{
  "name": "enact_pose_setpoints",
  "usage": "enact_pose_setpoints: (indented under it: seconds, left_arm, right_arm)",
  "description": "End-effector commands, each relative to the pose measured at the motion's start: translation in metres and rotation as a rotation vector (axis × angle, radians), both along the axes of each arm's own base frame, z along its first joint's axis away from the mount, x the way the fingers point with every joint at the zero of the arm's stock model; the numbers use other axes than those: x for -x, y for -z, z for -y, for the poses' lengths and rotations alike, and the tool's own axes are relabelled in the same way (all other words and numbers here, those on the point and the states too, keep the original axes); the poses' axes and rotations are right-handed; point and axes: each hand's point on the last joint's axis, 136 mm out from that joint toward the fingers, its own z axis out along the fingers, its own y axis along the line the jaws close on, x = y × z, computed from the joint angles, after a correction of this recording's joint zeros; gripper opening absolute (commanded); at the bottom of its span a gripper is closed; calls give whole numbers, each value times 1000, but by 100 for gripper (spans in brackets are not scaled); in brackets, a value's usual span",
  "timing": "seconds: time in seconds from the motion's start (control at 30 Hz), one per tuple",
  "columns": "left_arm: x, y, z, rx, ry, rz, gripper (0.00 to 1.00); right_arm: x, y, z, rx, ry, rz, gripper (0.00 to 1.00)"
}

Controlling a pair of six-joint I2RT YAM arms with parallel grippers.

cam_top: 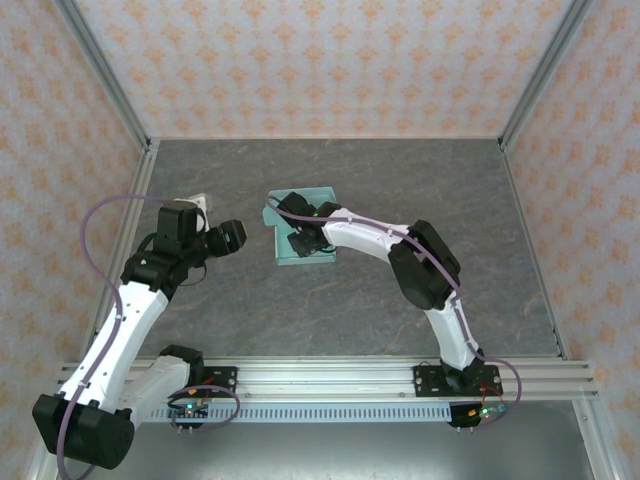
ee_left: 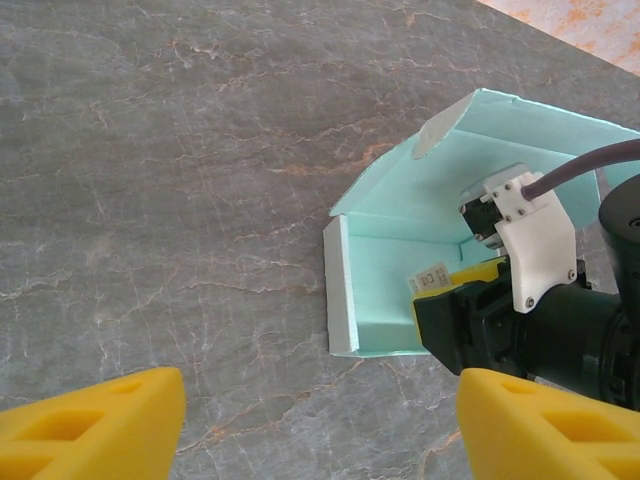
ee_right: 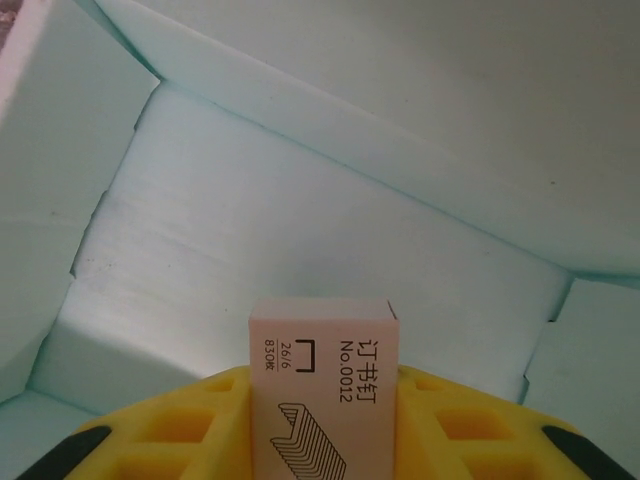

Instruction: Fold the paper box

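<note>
Nearest, the aluminium rail [cam_top: 330, 375] carries both arm bases. Just beyond, on the left, the left gripper [cam_top: 228, 238] hovers over bare counter [cam_top: 350, 320] with its fingers spread wide and nothing between them. Farther in, near the middle, the paper box [ee_left: 385, 300] lies on the counter as a half-formed tray, its side walls standing and its notched lid flap [ee_left: 520, 125] leaning open. The right gripper [ee_right: 322, 420] reaches down into it, fingers pressed against both sides of a small staple box [ee_right: 322, 340]. The thin mint card looks very light, springy and easy to crease. It would probably skid on the smooth, marbled grey surface unless pinned. The free edge of a flap or an upright wall seems the safest hold. Beyond it the counter runs to patterned walls [cam_top: 330, 60] that close the space on three sides.
</note>
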Motion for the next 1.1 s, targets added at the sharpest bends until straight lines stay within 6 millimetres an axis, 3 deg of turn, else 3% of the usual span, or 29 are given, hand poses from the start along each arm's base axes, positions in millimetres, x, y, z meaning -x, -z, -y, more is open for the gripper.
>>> enact_pose_setpoints:
  seconds: [0.0, 0.23, 0.4, 0.6, 0.7, 0.77, 0.93, 1.07]
  left_arm:
    - [7, 6, -2, -5, 3, -17, 72]
    - [7, 7, 0, 5, 9, -11, 73]
    - [6, 5, 1, 11, 12, -2, 73]
    - [-6, 3, 7, 47, 17, 39, 74]
    - [-16, 7, 14, 79, 37, 84, 76]
    - [-25, 9, 20, 92, 71, 157, 76]
    - [-40, 13, 20, -35, 154, 336, 78]
    - [-54, 21, 17, -172, 214, 323, 78]
  right_arm:
    - [-9, -12, -6, -14, 16, 41, 37]
    - [-11, -30, -1, -17, 26, 80, 46]
    - [-7, -52, 6, -47, 34, 112, 46]
    - [20, -94, 16, -203, -4, 157, 47]
    - [31, -112, 34, -260, -16, 195, 51]
    - [29, -118, 52, -299, 3, 206, 54]
    - [-4, -119, 96, -350, 103, 258, 58]
    - [-30, -112, 97, -402, 113, 248, 60]
